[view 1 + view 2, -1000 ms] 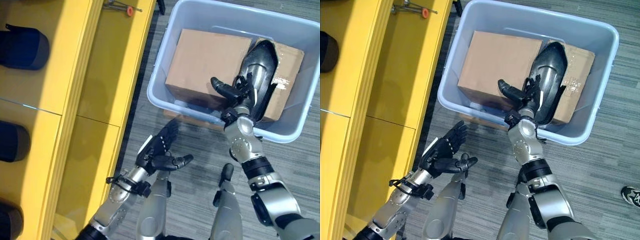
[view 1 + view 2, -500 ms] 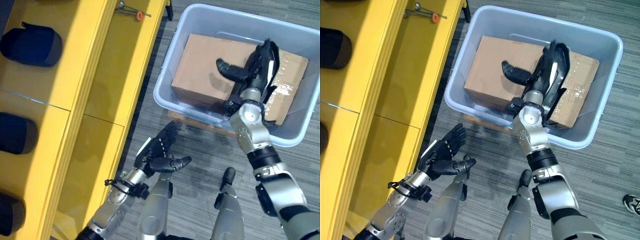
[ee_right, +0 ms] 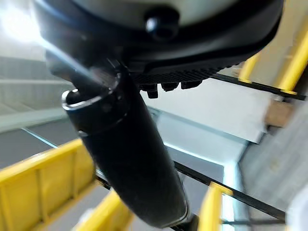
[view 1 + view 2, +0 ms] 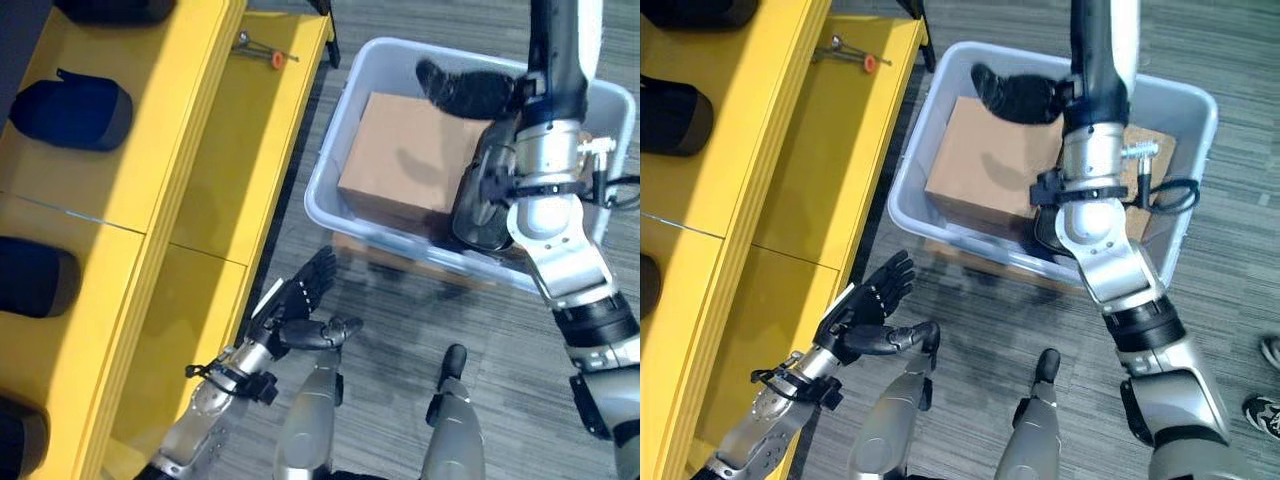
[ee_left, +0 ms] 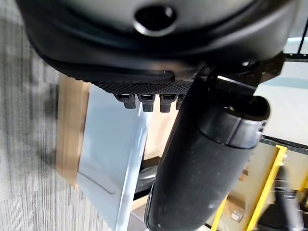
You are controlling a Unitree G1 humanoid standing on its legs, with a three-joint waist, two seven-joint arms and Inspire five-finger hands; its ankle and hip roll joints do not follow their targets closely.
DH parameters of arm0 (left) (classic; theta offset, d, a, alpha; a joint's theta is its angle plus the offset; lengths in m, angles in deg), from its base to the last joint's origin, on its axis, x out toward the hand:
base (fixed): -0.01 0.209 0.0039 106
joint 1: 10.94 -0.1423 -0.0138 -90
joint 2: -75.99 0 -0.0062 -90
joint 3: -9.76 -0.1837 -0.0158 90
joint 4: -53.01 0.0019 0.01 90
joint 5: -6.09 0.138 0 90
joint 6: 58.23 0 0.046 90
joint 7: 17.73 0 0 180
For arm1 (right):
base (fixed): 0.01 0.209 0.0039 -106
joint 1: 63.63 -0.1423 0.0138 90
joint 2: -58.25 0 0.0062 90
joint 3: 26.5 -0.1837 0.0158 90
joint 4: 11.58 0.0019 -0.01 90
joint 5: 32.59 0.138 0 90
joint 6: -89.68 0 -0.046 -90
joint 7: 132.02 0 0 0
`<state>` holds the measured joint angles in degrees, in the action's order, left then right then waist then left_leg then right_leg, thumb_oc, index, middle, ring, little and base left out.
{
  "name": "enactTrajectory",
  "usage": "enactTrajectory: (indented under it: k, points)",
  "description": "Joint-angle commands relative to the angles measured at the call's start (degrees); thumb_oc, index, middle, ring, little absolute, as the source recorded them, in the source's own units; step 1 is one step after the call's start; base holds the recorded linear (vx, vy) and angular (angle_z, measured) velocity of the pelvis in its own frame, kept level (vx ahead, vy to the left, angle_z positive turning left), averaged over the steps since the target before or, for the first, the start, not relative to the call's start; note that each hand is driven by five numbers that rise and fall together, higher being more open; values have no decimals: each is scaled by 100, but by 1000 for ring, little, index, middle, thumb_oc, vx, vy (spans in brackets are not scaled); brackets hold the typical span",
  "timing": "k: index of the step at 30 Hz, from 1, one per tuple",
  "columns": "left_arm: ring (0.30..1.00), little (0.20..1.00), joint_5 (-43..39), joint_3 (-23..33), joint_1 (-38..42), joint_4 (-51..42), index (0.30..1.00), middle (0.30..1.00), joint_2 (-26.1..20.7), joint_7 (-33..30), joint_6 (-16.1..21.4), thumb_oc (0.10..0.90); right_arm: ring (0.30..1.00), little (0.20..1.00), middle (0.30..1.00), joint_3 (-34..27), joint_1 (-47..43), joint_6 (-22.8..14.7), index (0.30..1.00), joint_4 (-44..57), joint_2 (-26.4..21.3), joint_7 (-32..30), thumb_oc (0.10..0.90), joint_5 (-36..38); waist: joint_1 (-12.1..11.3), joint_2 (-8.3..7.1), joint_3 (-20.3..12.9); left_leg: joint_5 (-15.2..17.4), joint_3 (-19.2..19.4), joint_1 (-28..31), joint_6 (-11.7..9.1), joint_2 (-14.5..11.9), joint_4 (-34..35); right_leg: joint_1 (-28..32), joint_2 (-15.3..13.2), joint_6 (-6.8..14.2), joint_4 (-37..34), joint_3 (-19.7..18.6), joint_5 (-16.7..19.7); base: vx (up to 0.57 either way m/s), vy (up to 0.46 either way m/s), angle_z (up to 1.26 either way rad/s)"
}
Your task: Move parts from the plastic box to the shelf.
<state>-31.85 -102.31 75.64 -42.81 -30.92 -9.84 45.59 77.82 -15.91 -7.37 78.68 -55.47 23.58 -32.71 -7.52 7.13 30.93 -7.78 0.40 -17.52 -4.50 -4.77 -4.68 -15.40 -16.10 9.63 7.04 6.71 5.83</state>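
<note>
The pale blue plastic box [image 4: 332, 172] stands on the grey carpet and holds a large cardboard box [image 4: 400, 160]. A second cardboard box [image 4: 1148, 168] shows past my right arm. My right hand [image 4: 470, 90] is raised high above the plastic box, open and holding nothing, thumb [image 3: 125, 159] stretched out. My left hand [image 4: 300, 312] hovers low over the carpet between the yellow shelf [image 4: 200, 180] and the plastic box, open and empty. In the left wrist view its thumb [image 5: 202, 163] points at the plastic box's wall [image 5: 110, 159].
Dark blue rounded parts [image 4: 72, 103] [image 4: 35, 280] lie in the shelf's compartments. A thin tool with a red tip [image 4: 262, 50] lies at the shelf's far end. A wooden board [image 4: 400, 255] sits under the plastic box. A person's shoes [image 4: 1262, 410] show at the right.
My right hand has risen out of the plastic box, off the cardboard boxes, up towards the camera. The camera has shifted a little. My left hand has kept its place.
</note>
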Motion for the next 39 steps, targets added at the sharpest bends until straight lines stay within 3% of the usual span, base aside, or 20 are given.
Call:
enactTrajectory:
  k: [1, 2, 3, 4, 6, 7, 8, 9, 11, 12, 14, 15, 16, 17, 19, 21, 24, 27, 35, 39]
  points:
    - [1000, 1000, -81, 297, -228, -934, 1000, 1000, -39, 228, 664, 900, 1000, 1000, 1000, -359, 17, -259, 1000, 930, -662, 329, 900, -687, 196, -72, -113, 423, 388, 220, 328, 291, -114, 73, 340, -242, 451, 231, -438, -30, -100, -6]
    - [1000, 1000, -62, 319, -235, -939, 1000, 1000, -50, 213, 667, 900, 1000, 1000, 1000, -439, 192, -141, 1000, 953, -801, 490, 900, -898, 242, -94, -113, 420, 399, 221, 321, 261, -116, 57, 356, -245, 471, 218, -443, -40, -122, -12]
    - [1000, 1000, -57, 378, -262, -916, 1000, 1000, -90, 197, 714, 900, 1000, 1000, 1000, -483, 441, 408, 1000, 828, -1151, 959, 900, -560, 308, -134, -113, 412, 409, 206, 303, 210, -125, 26, 397, -266, 503, 173, -462, -19, -106, -13]
    - [1000, 1000, -70, 409, -310, -907, 1000, 1000, -94, 241, 765, 900, 1000, 1000, 1000, -477, 655, 454, 1000, 727, -1449, 622, 900, 638, 344, -163, -113, 400, 430, 238, 282, 170, -94, 58, 433, -285, 470, 153, -480, -19, -85, -17]
    - [1000, 1000, -81, 486, -348, -923, 1000, 1000, -137, 289, 786, 900, 1000, 1000, 1000, -709, 975, 373, 1000, 530, -1412, 350, 900, 1322, 400, -206, -113, 391, 427, 261, 260, 129, -78, 70, 472, -306, 478, 149, -512, 1, -49, -15]
    - [1000, 1000, -96, 513, -349, -924, 1000, 1000, -151, 312, 781, 900, 1000, 1000, 1000, -775, 1039, 372, 1000, 478, -1381, 295, 900, 1305, 406, -214, -113, 379, 423, 250, 257, 118, -77, 57, 486, -313, 476, 144, -503, -17, -76, -17]
    - [1000, 1000, -141, 595, -369, -989, 1000, 1000, -169, 357, 730, 900, 1000, 1000, 1000, -1051, 1209, -3, 1000, 54, -1224, 176, 900, 686, 429, -240, -113, 390, 425, 238, 269, 103, -71, 19, 526, -332, 501, 130, -532, -40, -75, -16]
    - [1000, 1000, -147, 595, -335, -973, 1000, 1000, -188, 357, 726, 900, 1000, 1000, 1000, -1143, 1218, -84, 1000, -55, -1239, 288, 900, -5, 441, -241, -113, 396, 411, 223, 271, 93, -70, -12, 544, -341, 529, 132, -552, -38, -89, -12]
    - [1000, 1000, -161, 572, -281, -951, 1000, 1000, -197, 355, 711, 900, 1000, 1000, 1000, -1176, 1239, 105, 1000, -31, -1302, 503, 900, -404, 455, -232, -113, 390, 392, 198, 272, 87, -78, -41, 562, -350, 564, 131, -564, -22, -76, -13]
    - [1000, 1000, -143, 524, -189, -998, 1000, 1000, -231, 290, 644, 900, 1000, 1000, 1000, -988, 1123, 254, 1000, -62, -1526, 681, 900, -1024, 441, -226, -113, 384, 354, 134, 287, 92, -115, -87, 589, -375, 608, 123, -589, -27, -81, -13]
    - [1000, 1000, -152, 494, -153, -979, 1000, 1000, -233, 244, 638, 900, 1000, 1000, 1000, -843, 1069, 453, 1000, -63, -1662, 718, 900, -1078, 442, -219, -113, 366, 350, 112, 277, 81, -113, -111, 606, -389, 620, 127, -591, -20, -53, -8]
    - [1000, 1000, -150, 476, -132, -962, 1000, 1000, -221, 202, 637, 900, 1000, 1000, 1000, -726, 1022, 534, 1000, -106, -1718, 697, 900, -666, 443, -215, -113, 347, 348, 107, 268, 75, -102, -112, 627, -407, 614, 125, -592, 0, 0, 0]
    - [1000, 1000, -149, 466, -102, -946, 1000, 1000, -203, 178, 617, 900, 1000, 1000, 1000, -663, 983, 702, 1000, -181, -1689, 548, 900, 229, 446, -221, -113, 333, 346, 104, 252, 61, -98, -111, 643, -429, 617, 133, -609, 0, 0, 0]
    - [1000, 1000, -149, 465, -89, -942, 1000, 1000, -191, 184, 601, 900, 1000, 1000, 1000, -663, 973, 752, 1000, -235, -1640, 516, 900, 540, 446, -222, -113, 332, 343, 103, 247, 56, -97, -111, 648, -438, 619, 134, -617, 0, 0, 0]
    - [1000, 1000, -145, 436, 127, -930, 1000, 1000, -63, 203, 385, 900, 1000, 1000, 1000, -911, 670, 891, 1000, -889, -924, 449, 900, 2293, 389, -185, -113, 350, 292, 83, 241, 75, -67, -147, 674, -490, 662, 154, -691, 0, 0, 0]
    - [1000, 1000, -62, 292, 326, -899, 1000, 1000, 7, 171, 268, 900, 1000, 1000, 1000, -876, 103, 1013, 1000, -1476, -455, 662, 900, 3083, 283, -129, -113, 357, 255, 6, 258, 93, -89, -243, 664, -517, 743, 179, -722, -6, -6, -2]
    - [1000, 1000, -88, 45, 564, -827, 1000, 1000, 129, 104, 170, 900, 1000, 1000, 1000, -578, -831, 1114, 1000, -2160, -28, 656, 900, 3167, 166, -11, -113, 347, 229, -19, 250, 144, -75, -273, 642, -555, 777, 178, -745, 17, 96, 2]
    - [1000, 1000, -91, -4, 449, -816, 1000, 1000, 175, 47, 292, 900, 1000, 1000, 1000, -469, -812, 1032, 1000, -2361, 121, 579, 900, 2602, 135, 51, -113, 355, 240, 12, 282, 216, -74, -266, 569, -558, 807, 168, -734, 43, 172, 10]
    - [1000, 1000, -97, 7, 395, -828, 1000, 1000, 116, 81, 335, 900, 1000, 1000, 1000, -402, -775, 954, 1000, -2103, -12, 733, 900, 1416, 101, 25, -113, 370, 220, 19, 315, 258, -105, -254, 510, -507, 816, 180, -693, 7, 42, 5]
    - [1000, 1000, -155, 19, 371, -844, 1000, 1000, 81, 94, 387, 900, 1000, 1000, 1000, -110, -814, 938, 1000, -1854, -373, 842, 900, -31, 82, -21, -113, 355, 213, 17, 318, 265, -106, -212, 499, -471, 761, 216, -655, -2, 8, 0]
